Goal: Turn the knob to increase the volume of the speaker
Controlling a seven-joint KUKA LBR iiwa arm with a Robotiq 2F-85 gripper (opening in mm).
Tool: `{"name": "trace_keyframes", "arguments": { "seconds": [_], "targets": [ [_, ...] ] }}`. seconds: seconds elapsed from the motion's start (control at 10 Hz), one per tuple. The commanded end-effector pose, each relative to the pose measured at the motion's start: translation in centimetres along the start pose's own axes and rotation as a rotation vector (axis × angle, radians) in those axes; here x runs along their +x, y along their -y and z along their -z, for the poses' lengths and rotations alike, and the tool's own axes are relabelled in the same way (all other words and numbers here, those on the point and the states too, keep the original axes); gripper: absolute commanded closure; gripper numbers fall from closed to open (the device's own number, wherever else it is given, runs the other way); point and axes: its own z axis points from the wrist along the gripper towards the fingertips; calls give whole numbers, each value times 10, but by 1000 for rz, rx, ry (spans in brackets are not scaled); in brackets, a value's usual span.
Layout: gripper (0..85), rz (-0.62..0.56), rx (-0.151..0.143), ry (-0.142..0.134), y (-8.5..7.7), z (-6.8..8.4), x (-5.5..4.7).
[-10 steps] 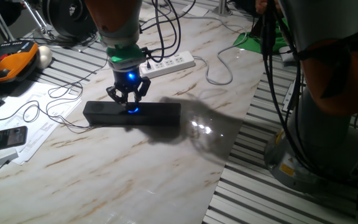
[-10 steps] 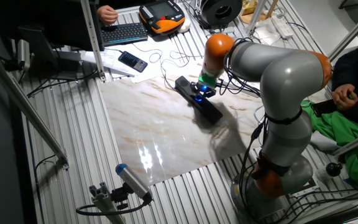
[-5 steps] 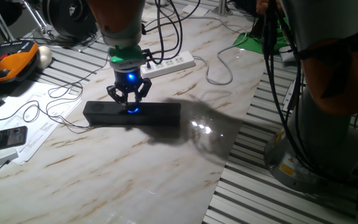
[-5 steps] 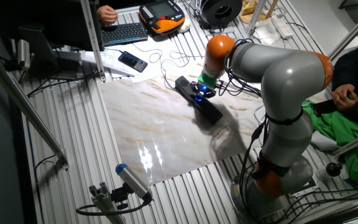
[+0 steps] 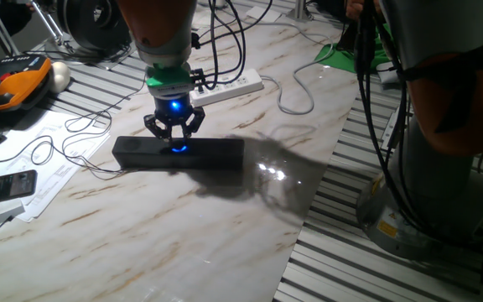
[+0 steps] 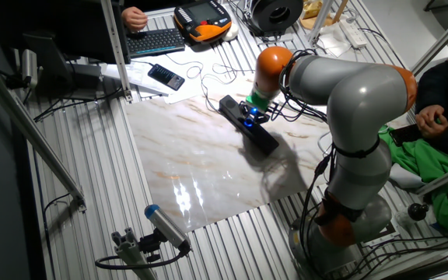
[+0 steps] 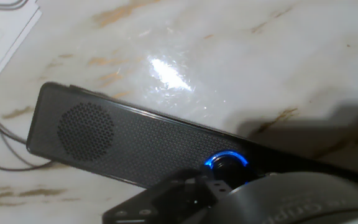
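A robotics lab here: the grey-and-orange arm (image 6: 348, 101) stands on ribbed metal flooring (image 6: 92, 179) around a marble-look tabletop (image 6: 201, 163), with a keyboard (image 6: 155, 40), teach pendant (image 6: 202, 19) and trailing cables (image 5: 82, 134) alongside

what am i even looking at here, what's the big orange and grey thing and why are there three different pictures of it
It is a robot arm, orange and grey, standing beside a marble-patterned table. Two pictures come from fixed cameras on different sides of the table. The third comes from a camera on the arm's hand, looking down past its jaws.

On the table lies a long black speaker with a small knob ringed in blue light. A white power strip lies behind it. A phone and papers lie off to one side.

The gripper is down on the knob. The jaws are closed on it.
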Motion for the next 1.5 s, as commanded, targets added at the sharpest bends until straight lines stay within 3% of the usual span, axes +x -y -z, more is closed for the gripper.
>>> {"name": "trace_keyframes", "arguments": {
  "seconds": [0.0,1.4],
  "targets": [
    [680,-19,0,1,0,0,0],
    [680,-307,-1,17,1,-1,-1]
  ]
}}
